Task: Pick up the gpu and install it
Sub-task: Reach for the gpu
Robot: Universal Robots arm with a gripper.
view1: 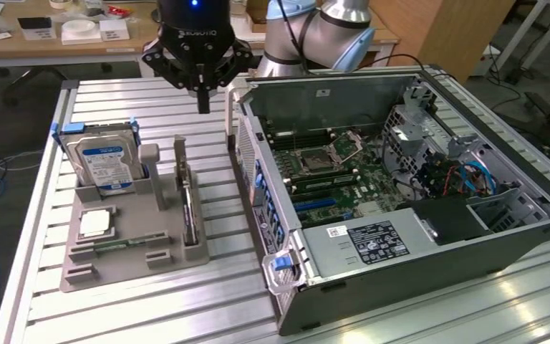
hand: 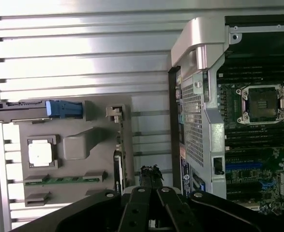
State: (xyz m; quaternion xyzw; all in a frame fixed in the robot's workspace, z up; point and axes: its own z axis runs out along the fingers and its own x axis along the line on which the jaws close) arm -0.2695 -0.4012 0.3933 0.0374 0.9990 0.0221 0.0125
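Slatted aluminium table (view1: 141, 308) carries an open dark-grey desktop computer case (view1: 504, 240), lying on its side with the motherboard exposed, on the exterior view's right. A grey moulded parts tray (view1: 127, 269) sits just beside it on the left. The tray holds a silver hard drive with a blue-white label (view1: 103, 161), upright at its far end. The black robot claw (view1: 203, 107) hangs above the table over the gap between tray and case, near the tray's far end, fingers pressed together with nothing in them. The gpu (view1: 189, 204), a thin flat circuit card seen edge-on, stands in the tray slot nearest the case, untouched, below and near the claw. Judgement: the step in hand is the approach to the pick; nothing is installed. The grasp calls for parted fingers centred over the card's upper edge, then a straight descent clear of the case wall.
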